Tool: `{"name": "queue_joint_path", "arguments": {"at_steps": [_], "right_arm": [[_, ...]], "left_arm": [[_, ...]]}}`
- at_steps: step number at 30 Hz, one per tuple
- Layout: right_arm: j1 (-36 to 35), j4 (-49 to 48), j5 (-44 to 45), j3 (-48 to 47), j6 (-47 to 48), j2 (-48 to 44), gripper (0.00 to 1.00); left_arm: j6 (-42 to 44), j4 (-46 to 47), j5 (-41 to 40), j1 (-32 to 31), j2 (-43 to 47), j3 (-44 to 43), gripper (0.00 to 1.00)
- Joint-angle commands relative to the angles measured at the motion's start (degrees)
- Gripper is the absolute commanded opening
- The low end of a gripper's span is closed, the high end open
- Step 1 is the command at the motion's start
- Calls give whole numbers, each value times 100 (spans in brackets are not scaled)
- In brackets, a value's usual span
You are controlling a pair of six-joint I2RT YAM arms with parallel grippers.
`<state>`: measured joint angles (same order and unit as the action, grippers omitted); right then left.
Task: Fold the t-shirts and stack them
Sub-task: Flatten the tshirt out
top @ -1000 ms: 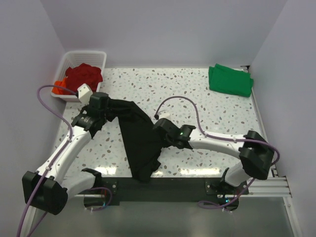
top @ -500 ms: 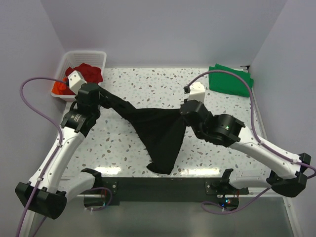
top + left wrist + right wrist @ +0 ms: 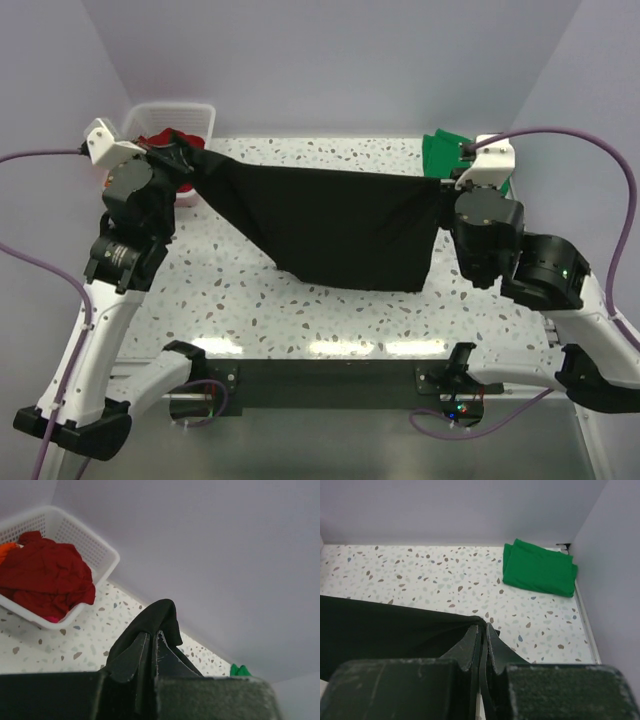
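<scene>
Speckled table (image 3: pixel 300 300); both hands (image 3: pixel 196 160) (image 3: pixel 447 181) pinch black t-shirt (image 3: pixel 330 225); fingertips fabric-hidden.

The t-shirt (image 3: pixel 335 225) above the counter (image 3: pixel 300 310) is plain black. The counter is white with small speckles of brown, grey and pale blue. At the far right corner of the counter, the folded shirt (image 3: pixel 538 573) is bright green. The basket (image 3: pixel 75 545) is white, with a dark red shirt (image 3: pixel 45 582) and an orange one (image 3: pixel 6 550) in it.
</scene>
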<state>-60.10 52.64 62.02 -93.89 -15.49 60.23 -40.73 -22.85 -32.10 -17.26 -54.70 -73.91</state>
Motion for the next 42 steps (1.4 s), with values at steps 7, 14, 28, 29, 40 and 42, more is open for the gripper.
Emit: {"name": "queue_joint_path", "arguments": {"at_steps": [7, 14, 28, 29, 40, 42], "right_arm": [[-11, -781, 364, -762, 1169, -257, 0], [-11, -1423, 117, -736, 1724, -328, 0], [-11, -1468, -391, -990, 1663, -643, 0], [-11, -1467, -445, -1017, 1654, -679, 0], [-11, -1581, -1078, -1027, 1733, -1153, 0], [-11, -1660, -1034, -930, 1785, -1171, 0]], "left_arm": [[715, 1124, 790, 56, 328, -695, 0], [1269, 1793, 1391, 56, 408, -721, 0], [2236, 1995, 2304, 56, 592, -1319, 0], [2254, 1969, 2322, 56, 644, -1345, 0], [2096, 1644, 2243, 56, 1373, -1372, 0], [2060, 1679, 2225, 56, 1383, -1363, 0]]}}
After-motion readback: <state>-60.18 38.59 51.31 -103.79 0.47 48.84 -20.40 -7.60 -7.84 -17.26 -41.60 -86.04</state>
